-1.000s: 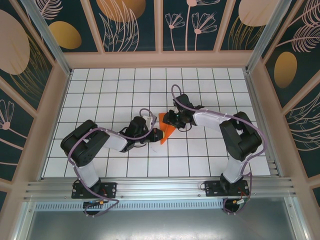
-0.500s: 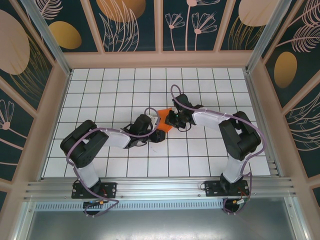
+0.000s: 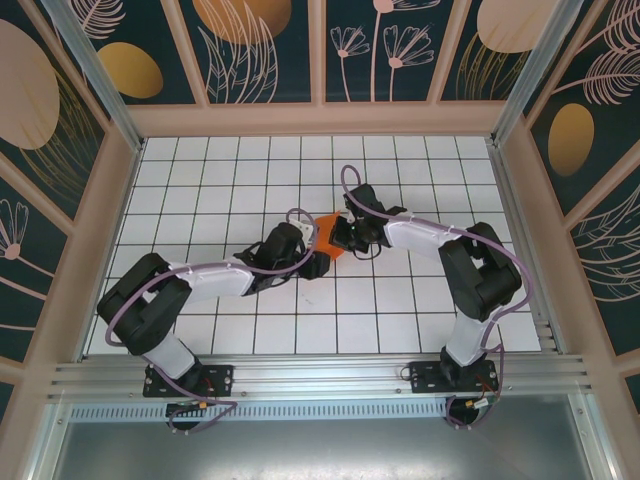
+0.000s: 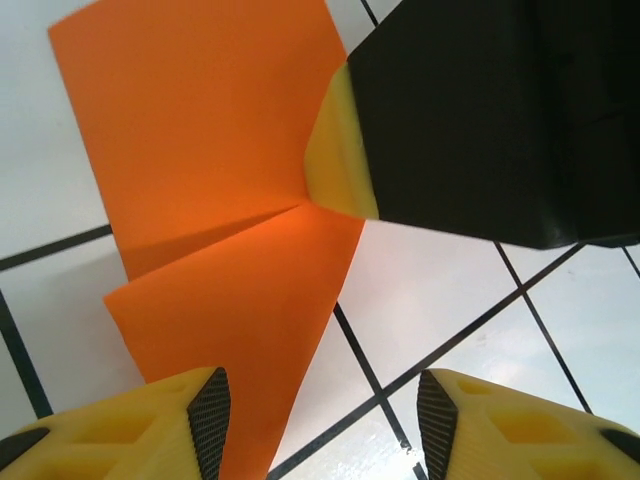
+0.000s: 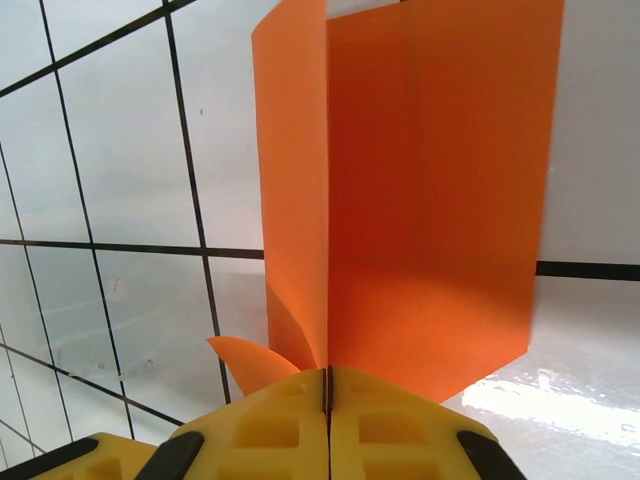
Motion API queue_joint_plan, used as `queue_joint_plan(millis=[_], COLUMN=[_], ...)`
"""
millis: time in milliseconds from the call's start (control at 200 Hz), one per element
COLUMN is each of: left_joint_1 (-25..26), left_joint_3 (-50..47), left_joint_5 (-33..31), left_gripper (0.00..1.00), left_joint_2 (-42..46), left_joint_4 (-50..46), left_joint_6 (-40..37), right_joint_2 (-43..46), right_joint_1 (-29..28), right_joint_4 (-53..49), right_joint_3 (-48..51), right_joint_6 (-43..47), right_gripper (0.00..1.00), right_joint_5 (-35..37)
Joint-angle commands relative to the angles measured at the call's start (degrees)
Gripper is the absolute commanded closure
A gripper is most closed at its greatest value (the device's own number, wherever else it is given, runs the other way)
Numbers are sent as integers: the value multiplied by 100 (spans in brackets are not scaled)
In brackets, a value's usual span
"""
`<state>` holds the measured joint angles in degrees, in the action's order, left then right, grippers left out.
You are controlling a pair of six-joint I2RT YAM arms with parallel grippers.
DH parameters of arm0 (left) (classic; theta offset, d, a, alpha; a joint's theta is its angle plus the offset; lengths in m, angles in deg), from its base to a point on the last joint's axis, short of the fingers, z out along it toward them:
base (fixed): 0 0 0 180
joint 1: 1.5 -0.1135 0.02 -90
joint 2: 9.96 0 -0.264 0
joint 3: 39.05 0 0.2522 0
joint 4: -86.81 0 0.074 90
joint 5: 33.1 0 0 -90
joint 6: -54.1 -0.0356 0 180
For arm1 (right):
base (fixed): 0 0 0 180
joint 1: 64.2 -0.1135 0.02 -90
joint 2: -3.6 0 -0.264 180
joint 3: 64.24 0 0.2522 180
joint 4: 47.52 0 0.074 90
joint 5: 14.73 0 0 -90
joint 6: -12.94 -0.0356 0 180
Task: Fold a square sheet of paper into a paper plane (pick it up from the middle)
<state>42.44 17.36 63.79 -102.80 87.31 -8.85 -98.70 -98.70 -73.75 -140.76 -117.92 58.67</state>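
Paper: bright orange square sheet of thin paper (image 3: 327,233), bent along a crease, near the centre of the white grid-tiled counter (image 3: 200,180), between both end effectors.
Right end effector (image 5: 328,378): fingers pressed fully together, clamped on the sheet's crease.
Left end effector (image 4: 322,410): fingers spread apart, gripping nothing; sheet's lower flap just beside one finger.

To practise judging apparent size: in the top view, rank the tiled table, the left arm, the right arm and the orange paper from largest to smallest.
1. tiled table
2. left arm and right arm, too alike to separate
3. orange paper, smallest by far
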Motion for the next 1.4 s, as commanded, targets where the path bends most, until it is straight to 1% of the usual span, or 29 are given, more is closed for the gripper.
queue_joint_plan(millis=[0,70,145,225,390,540,615,701,746,831,931,1061,1226,1326,1396], left_joint_1=[26,47,96,158,211,215,219,218,220,229,235,235,251,262,265], left_joint_3=[195,243,345,485,513,552,552,609,640,650,690,762,830,850,841], left_joint_5=[-116,-59,-108,-254,-539,-812,-880,-914,-934,-925,-970,-1089,-1075,-1019,-1002], left_gripper=[46,47,51,52,55,54,52,53,55,57,61,63,68,69,66], left_joint_2=[-138,-207,-292,-425,-499,-499,-503,-503,-681,-758,-817,-854,-883,-903,-882], left_joint_4=[-497,-520,-634,-847,-905,-877,-839,-867,-888,-874,-880,-891,-855,-864,-865], left_joint_6=[-322,-345,-412,-472,-411,-362,-363,-386,-397,-410,-433,-452,-472,-481,-478], right_joint_2=[-56,-72,-86,-92,-117,-129,-132,-127,-124,-109,-112,-121,-137,-154,-169], right_joint_1=[-30,-30,-30,-30,-29,-30,-26,-28,-30,-30,-30,-24,-33,-31,-35], right_joint_4=[-88,-124,-141,-163,-221,-251,-252,-244,-255,-265,-269,-278,-303,-319,-318], right_joint_3=[-181,-238,-280,-324,-403,-411,-412,-416,-429,-430,-447,-452,-482,-483,-483], right_joint_6=[73,71,69,61,96,126,127,131,133,140,142,149,166,182,181], right_gripper=[94,94,94,95,94,94,94,94,94,94,94,94,94,94,94], right_joint_5=[-141,-159,-167,-159,-178,-203,-206,-229,-228,-230,-245,-265,-265,-240,-222])
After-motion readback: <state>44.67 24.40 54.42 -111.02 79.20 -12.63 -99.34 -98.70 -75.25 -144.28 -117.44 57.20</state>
